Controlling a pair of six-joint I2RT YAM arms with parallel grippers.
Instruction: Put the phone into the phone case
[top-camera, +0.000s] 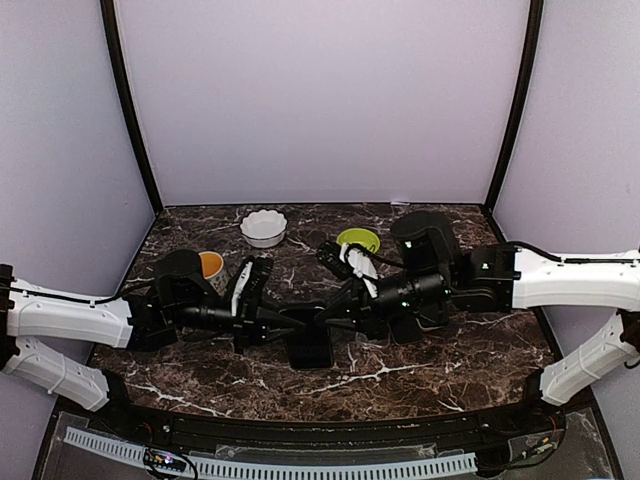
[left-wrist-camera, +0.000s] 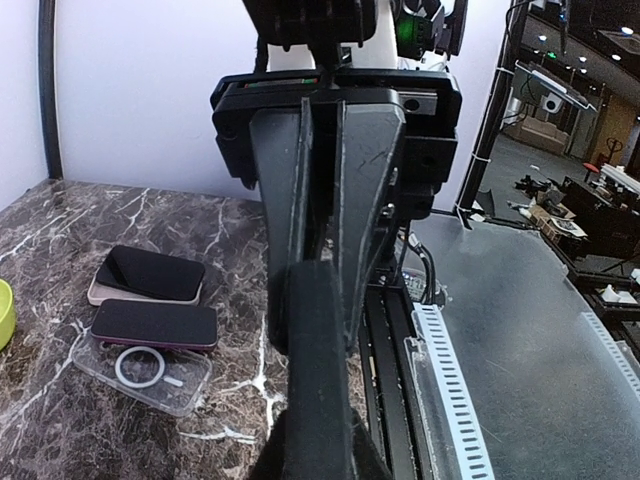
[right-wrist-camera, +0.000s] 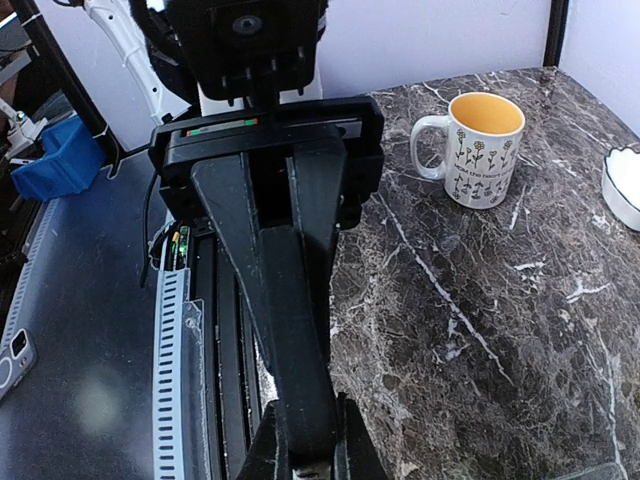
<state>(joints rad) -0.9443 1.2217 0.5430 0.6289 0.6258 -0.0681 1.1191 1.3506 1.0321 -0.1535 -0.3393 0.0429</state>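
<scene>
The marble desk (top-camera: 420, 370) fills the lower half of the top view. The left arm (top-camera: 70, 318) comes in from the left edge and the right arm (top-camera: 570, 278) from the right edge. They meet nose to nose just left of centre.

The left end effector (top-camera: 296, 325) and the right end effector (top-camera: 338, 315) face each other there. A black slab (top-camera: 309, 352) hangs flat-on just below the meeting point. In both wrist views it runs edge-on up the middle of the frame, from the camera's own fingers into the fingers opposite. Each end effector is pressed together on that slab, one at either end. Whether it is a phone or a case cannot be told.

The white bowl (top-camera: 264, 228) sits above centre in the top view, and the green bowl (top-camera: 358, 240) just right of it. The mug (right-wrist-camera: 484, 148) stands upright at the upper right of the right wrist view, with an orange inside and its handle to the left.

The rest lies flat on the desk at the lower left of the left wrist view. A dark phone (left-wrist-camera: 152, 272) rests on a beige back. Just below it is a second phone (left-wrist-camera: 155, 323) with a maroon edge. That phone meets the top edge of a clear case (left-wrist-camera: 140, 368) with a white ring.
</scene>
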